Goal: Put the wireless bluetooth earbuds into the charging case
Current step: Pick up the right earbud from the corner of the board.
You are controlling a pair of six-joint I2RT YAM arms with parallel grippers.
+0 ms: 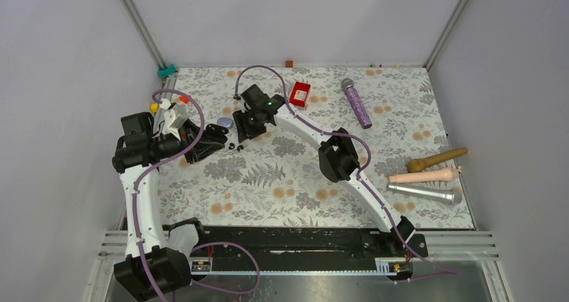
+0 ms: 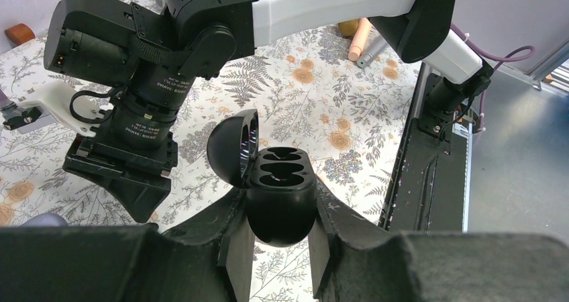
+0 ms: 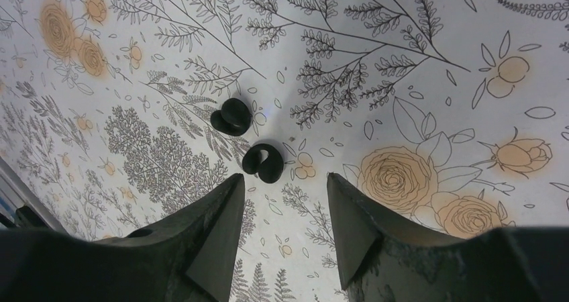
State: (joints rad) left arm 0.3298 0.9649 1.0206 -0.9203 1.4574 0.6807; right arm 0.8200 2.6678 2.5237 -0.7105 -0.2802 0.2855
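At the left side of the floral table, the left gripper is clamped tight on the case, a black oval clamshell gripped by its rounded lower half between both fingers; its lid stands open, tipped back on the hinge, and the two wells inside hold nothing. From above, the case itself shows at that gripper's fingertips. Just beyond the gripper lies a small lilac-grey pebble, flat on the cloth.

A little to the right, the buds lie on the cloth side by side, close together and not touching, between the two grippers; both are out of the case. The right wrist view shows one bud farther off and the other just ahead of the fingertips, nearer the left finger.

The right gripper hangs right over them, pointing down; its fingers stand partly apart, holding nothing, and neither touches a bud.

Farther right sits a red box near the far edge; then a purple microphone lying lengthwise; at the right edge, well apart from the rest, a brown handle, a pink one and a silver microphone lie in a loose row.
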